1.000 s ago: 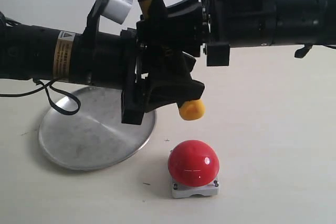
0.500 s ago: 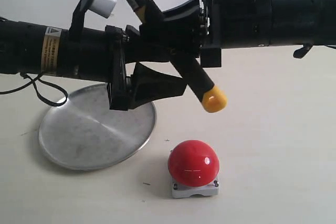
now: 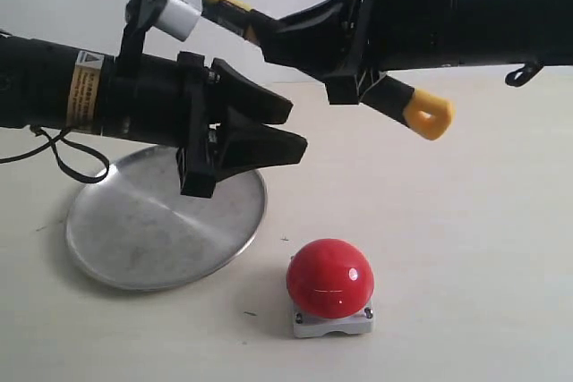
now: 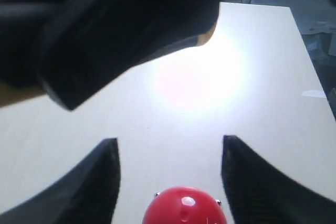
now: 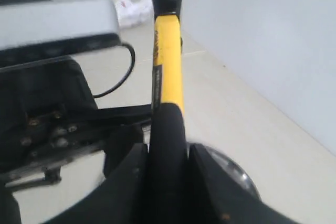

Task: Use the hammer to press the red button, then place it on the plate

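in the exterior view, your right gripper (image 3: 282, 39) was clenched on the hammer (image 3: 426, 116) partway along its handle. the handle's long axis ran on a slant: the yellow looped end hung low toward the right arm's side, the other end rose over the left arm, and the head was out of sight. the red button (image 3: 329, 276) sat on the tabletop (image 3: 483, 248) below, well apart from the hammer and more under the grip than under the loop. your left gripper (image 3: 298, 127) hung released and empty, seemingly over the edge of the plate (image 3: 134, 239), which lay near the button.

in the left wrist view, your left gripper (image 4: 170, 141) stood spread with nothing held, the red button (image 4: 184, 211) showing between its fingers.

in the right wrist view, your right gripper (image 5: 168, 153) squeezed the black grip of the hammer (image 5: 168, 66), whose yellow band ran straight away from it. the next move looked to call for swinging the head down toward the button, with the right arm the one to do it.
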`<action>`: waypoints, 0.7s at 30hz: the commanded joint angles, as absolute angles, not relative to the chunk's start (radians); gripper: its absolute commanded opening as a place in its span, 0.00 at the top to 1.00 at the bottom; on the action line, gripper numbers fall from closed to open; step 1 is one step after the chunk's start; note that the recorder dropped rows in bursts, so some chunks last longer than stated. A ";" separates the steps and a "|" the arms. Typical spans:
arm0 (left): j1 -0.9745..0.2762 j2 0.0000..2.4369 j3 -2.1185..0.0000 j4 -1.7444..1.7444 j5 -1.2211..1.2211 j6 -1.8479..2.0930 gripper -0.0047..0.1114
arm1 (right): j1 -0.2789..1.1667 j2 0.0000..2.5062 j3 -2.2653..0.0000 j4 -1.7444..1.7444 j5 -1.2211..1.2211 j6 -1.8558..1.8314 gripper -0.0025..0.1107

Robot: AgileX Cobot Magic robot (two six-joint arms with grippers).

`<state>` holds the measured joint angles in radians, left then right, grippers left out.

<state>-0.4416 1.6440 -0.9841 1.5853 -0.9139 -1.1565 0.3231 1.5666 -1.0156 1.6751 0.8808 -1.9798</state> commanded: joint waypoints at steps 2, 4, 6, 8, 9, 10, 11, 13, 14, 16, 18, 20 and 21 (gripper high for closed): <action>-0.442 1.636 -0.989 1.602 -0.915 -1.213 0.71 | 0.323 1.491 -1.031 1.744 0.845 -1.922 0.98; -0.442 1.636 -0.989 1.615 -0.915 -1.231 0.81 | 0.323 1.478 -1.028 1.744 0.806 -1.915 0.98; -0.442 1.636 -0.989 1.648 -0.915 -1.247 0.93 | 0.323 1.469 -1.026 1.744 0.746 -1.915 0.98; -0.440 1.636 -0.989 1.679 -0.912 -1.260 0.96 | 0.323 1.460 -1.024 1.744 0.662 -1.915 0.98; -0.440 1.636 -0.989 1.683 -0.906 -1.267 0.96 | 0.323 1.456 -1.024 1.744 0.612 -1.915 0.98; -0.438 1.636 -0.989 1.678 -0.885 -1.276 0.96 | 0.323 1.454 -1.024 1.744 0.557 -1.912 0.98; -0.438 1.633 -0.989 1.670 -0.858 -1.290 0.96 | 0.323 1.449 -1.024 1.744 0.519 -1.906 0.98; -0.438 1.614 -0.973 1.617 -0.758 -1.291 0.96 | 0.323 1.441 -1.019 1.744 0.453 -1.906 0.98; -0.438 1.604 -0.961 1.582 -0.705 -1.273 0.96 | 0.323 1.438 -1.016 1.744 0.446 -1.906 0.98; -0.438 1.566 -0.919 1.477 -0.559 -1.194 0.96 | 0.323 1.422 -1.014 1.744 0.445 -1.899 0.98; -0.438 1.523 -0.868 1.317 -0.415 -1.095 0.96 | 0.323 1.411 -1.014 1.744 0.455 -1.867 0.98; -0.438 1.469 -0.816 1.080 -0.349 -0.941 0.96 | 0.323 1.404 -1.014 1.744 0.480 -1.844 0.98; -0.438 1.437 -0.788 0.939 -0.342 -0.832 0.96 | 0.323 1.401 -1.014 1.722 0.498 -1.826 0.98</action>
